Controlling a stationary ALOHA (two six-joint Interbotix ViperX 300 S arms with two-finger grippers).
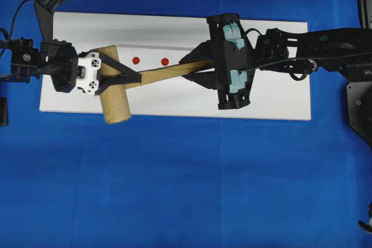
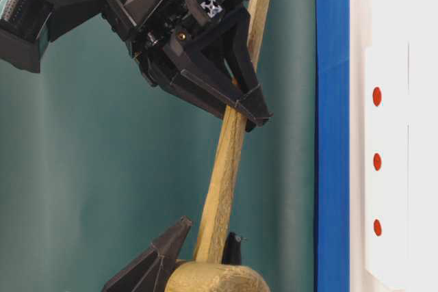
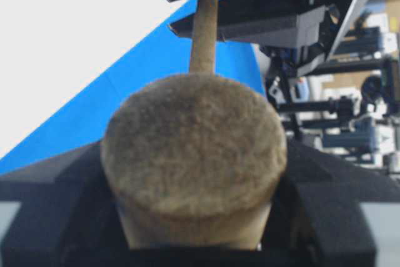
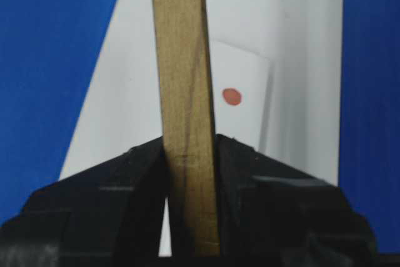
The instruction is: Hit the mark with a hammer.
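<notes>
The hammer (image 1: 113, 105) is a light wooden mallet held off the white board (image 1: 279, 97), head to the left and handle running right. My left gripper (image 1: 131, 78) is shut on its thick head (image 3: 194, 148), one finger above and one below. My right gripper (image 1: 195, 68) is shut on the flat handle (image 4: 181, 60) further along. In the table-level view the handle (image 2: 222, 182) slants between the right gripper (image 2: 250, 111) and the left gripper (image 2: 209, 230). The mark (image 1: 164, 61) is the middle red dot (image 2: 377, 162) on the white strip (image 2: 390, 128), just beside the handle.
A smaller red dot (image 1: 136, 60) lies left of the mark; the third one (image 2: 377, 96) is hidden from overhead under my right gripper. One red dot (image 4: 232, 96) shows past the handle. Blue cloth (image 1: 174, 190) surrounds the board. The right arm's base (image 1: 357, 103) stands at the right edge.
</notes>
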